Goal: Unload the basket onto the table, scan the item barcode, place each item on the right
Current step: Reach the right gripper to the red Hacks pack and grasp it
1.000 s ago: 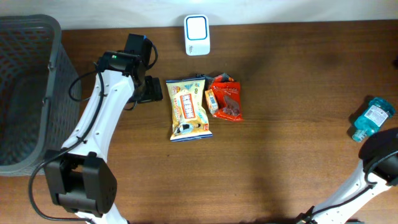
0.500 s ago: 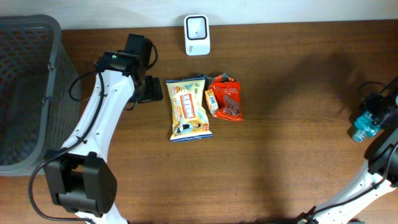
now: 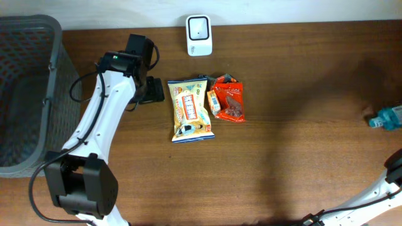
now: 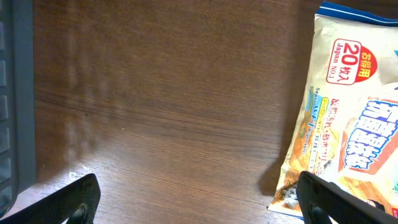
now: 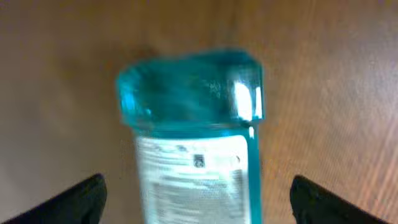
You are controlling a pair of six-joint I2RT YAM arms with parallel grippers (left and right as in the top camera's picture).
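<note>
Though the right wrist view is blurred, I can make out the teal bottle (image 5: 189, 130) lying on the worktop (image 5: 56, 74) between my right jaws, its white label facing up. Those jaws stand wide apart, a dark fingertip (image 5: 81, 196) on either side with a gap to the bottle, so nothing is gripped. From overhead, the bottle sits at the far right edge of the worktop, well apart from everything else. My left jaws are spread wide too, over bare wood. The yellow snack bag (image 4: 348, 112) lies right by their right-hand fingertip, and the grey basket (image 4: 12, 93) is out past the left-hand one. Just beyond the bag lies an orange packet (image 3: 231, 100), and the white scanner (image 3: 199, 27) stands near the back edge.
</note>
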